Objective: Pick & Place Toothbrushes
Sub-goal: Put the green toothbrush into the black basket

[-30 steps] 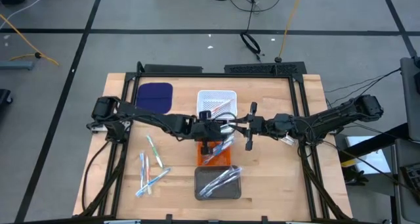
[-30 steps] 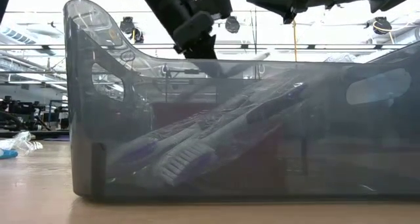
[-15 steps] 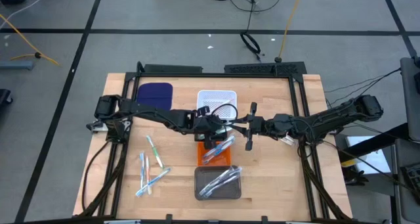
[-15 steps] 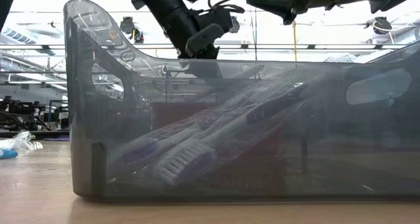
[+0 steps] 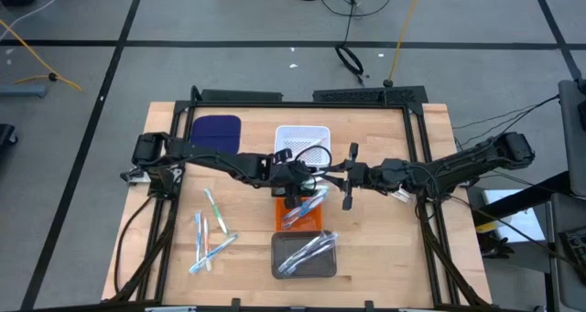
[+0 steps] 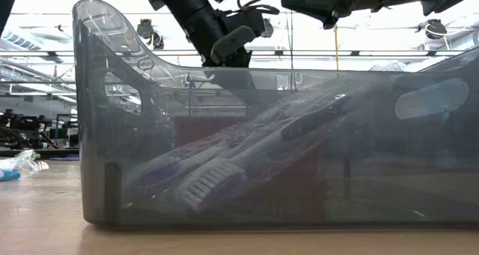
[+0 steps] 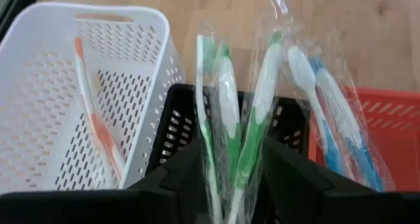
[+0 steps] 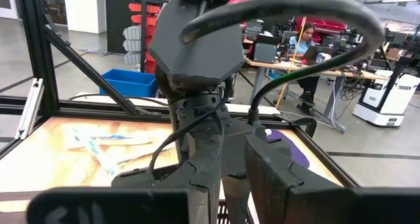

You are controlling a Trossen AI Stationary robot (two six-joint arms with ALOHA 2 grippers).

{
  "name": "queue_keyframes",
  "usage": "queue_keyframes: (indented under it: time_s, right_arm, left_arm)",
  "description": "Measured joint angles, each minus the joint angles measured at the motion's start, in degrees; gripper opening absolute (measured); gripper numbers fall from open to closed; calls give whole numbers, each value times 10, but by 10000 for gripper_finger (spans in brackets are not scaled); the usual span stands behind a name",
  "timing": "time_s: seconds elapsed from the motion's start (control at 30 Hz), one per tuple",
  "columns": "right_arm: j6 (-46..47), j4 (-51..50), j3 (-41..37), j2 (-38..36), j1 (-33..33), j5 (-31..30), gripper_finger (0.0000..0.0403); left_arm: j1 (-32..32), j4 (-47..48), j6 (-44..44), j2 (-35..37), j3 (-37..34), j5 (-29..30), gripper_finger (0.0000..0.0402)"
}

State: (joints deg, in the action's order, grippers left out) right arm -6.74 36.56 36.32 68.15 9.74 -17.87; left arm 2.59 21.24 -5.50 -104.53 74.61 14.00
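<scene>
My left gripper (image 5: 293,186) hovers over the black tray (image 7: 177,132) in the middle of the tray column. It is open, and its fingers stand on either side of three wrapped green toothbrushes (image 7: 226,112) whose far ends lie over the tray's right rim. Wrapped blue toothbrushes (image 7: 335,125) lie in the orange tray (image 7: 387,112). An orange toothbrush (image 7: 95,119) lies in the white tray (image 7: 59,86). Several more toothbrushes (image 5: 209,231) lie on the wood at the left. My right gripper (image 5: 348,191) waits just right of the trays, slightly open and holding nothing. My left gripper has the green toothbrushes' handles (image 7: 230,165) between its spread fingers, which come slanting from above and lie along them. I cannot tell whether the fingers touch the wrappers.
The grey tray (image 5: 304,254) nearest the front edge holds several wrapped toothbrushes and fills the low view (image 6: 224,173). A dark blue pad (image 5: 215,131) lies at the far left. The two grippers stand close together above the tray column.
My left gripper has gone a little toward the far edge over the black tray and has tipped. It is moving now.
</scene>
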Motion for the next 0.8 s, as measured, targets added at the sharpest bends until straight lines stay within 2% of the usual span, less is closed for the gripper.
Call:
queue_keyframes:
  time_s: [0.17, 0.4, 0.67, 0.8]
  right_arm:
    - [0, -9, 0, 0, 0, 0, 59]
    - [0, -27, 0, 0, 0, 0, 59]
    - [-9, -27, 0, 0, 0, 0, 59]
    - [-14, -32, 0, 0, 0, 0, 59]
  left_arm:
    - [3, 73, -40, 15, 0, 25, 163]
    - [37, 275, -173, 26, 1, 69, 153]
    - [101, 494, -372, 26, 1, 118, 152]
    - [129, 583, -510, 26, -8, 109, 152]
